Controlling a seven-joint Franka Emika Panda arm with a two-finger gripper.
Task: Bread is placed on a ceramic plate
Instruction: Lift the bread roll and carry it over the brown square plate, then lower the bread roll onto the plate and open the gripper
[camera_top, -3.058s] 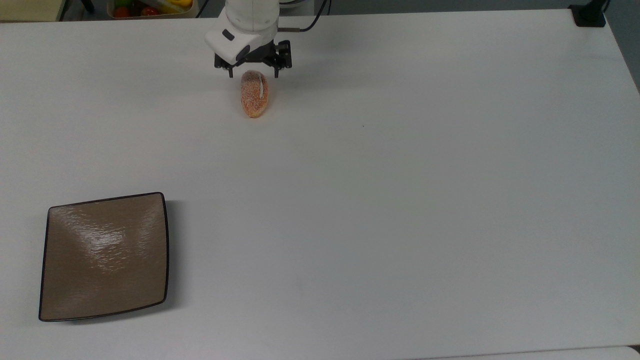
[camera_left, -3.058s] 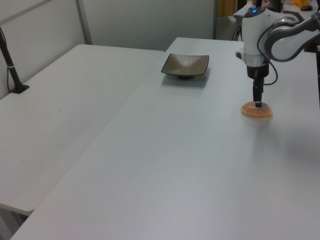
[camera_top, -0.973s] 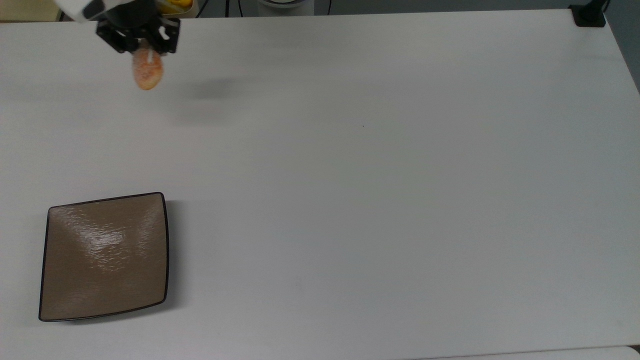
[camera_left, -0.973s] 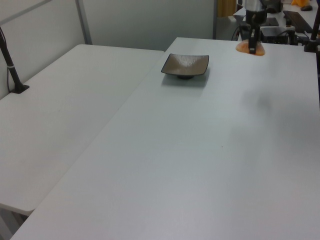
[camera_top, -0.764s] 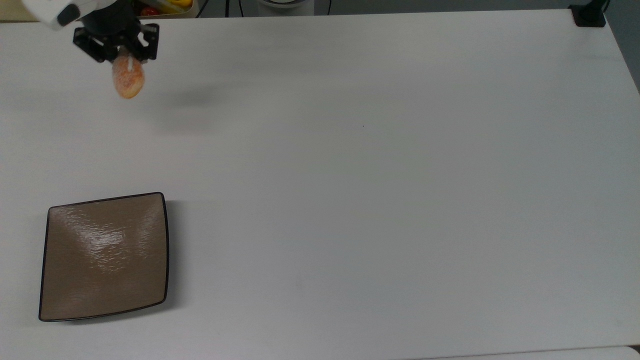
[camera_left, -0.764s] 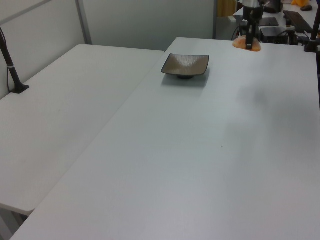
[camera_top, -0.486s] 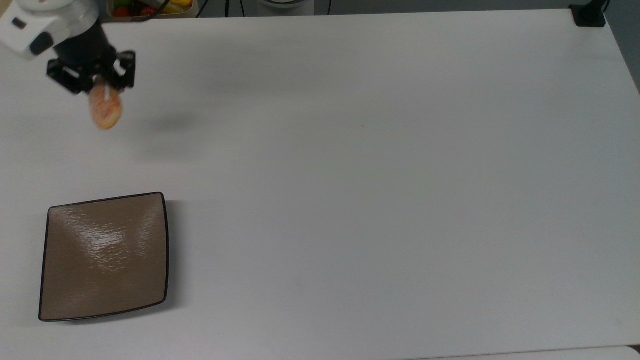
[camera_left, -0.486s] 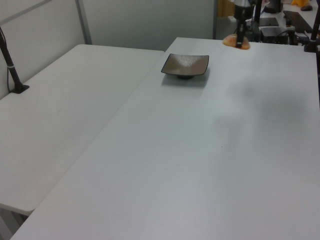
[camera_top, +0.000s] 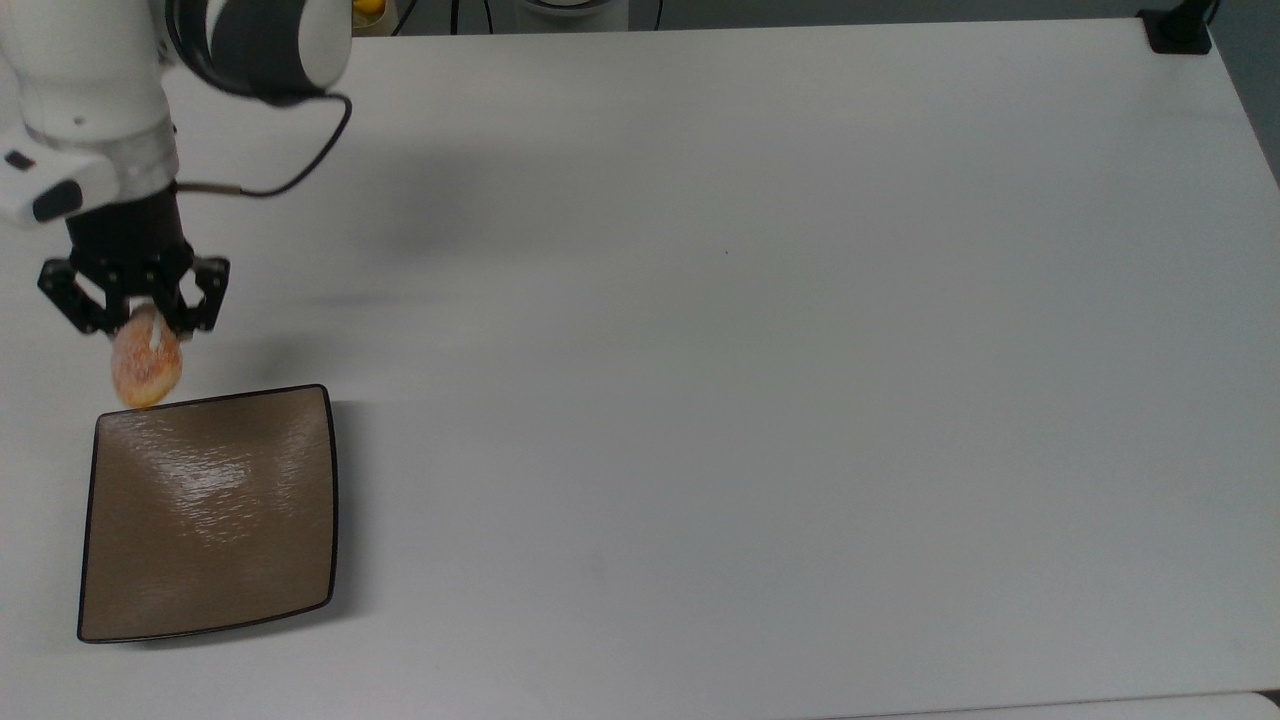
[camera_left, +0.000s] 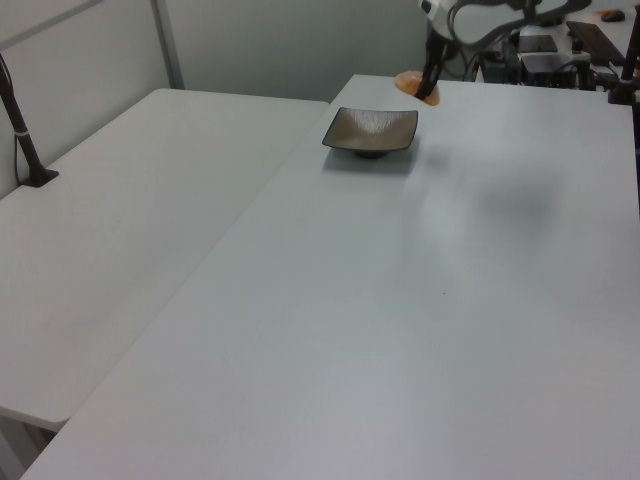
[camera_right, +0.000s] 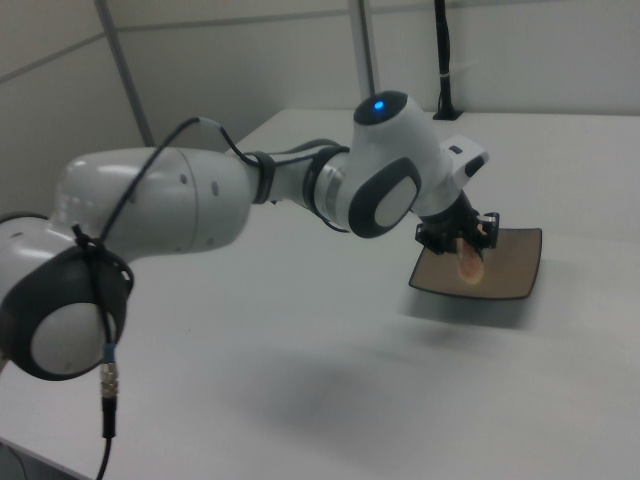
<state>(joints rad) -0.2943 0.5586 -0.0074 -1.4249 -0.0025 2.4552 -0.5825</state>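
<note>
Small oval orange-tan bread roll (camera_top: 146, 368) with one white stripe, clamped in the black two-finger gripper (camera_top: 137, 325), hanging above the square glossy tan-brown ceramic plate (camera_top: 208, 512)'s edge.

- The white arm (camera_right: 170, 215) stretches out across the table, its black cable looping along the links.
- The wrist tilts off straight down.
- The gripper (camera_top: 140, 325) hangs below it, black fingers (camera_top: 205, 295) pinched on the bread (camera_top: 146, 368), which hangs under the fingertips.
</note>
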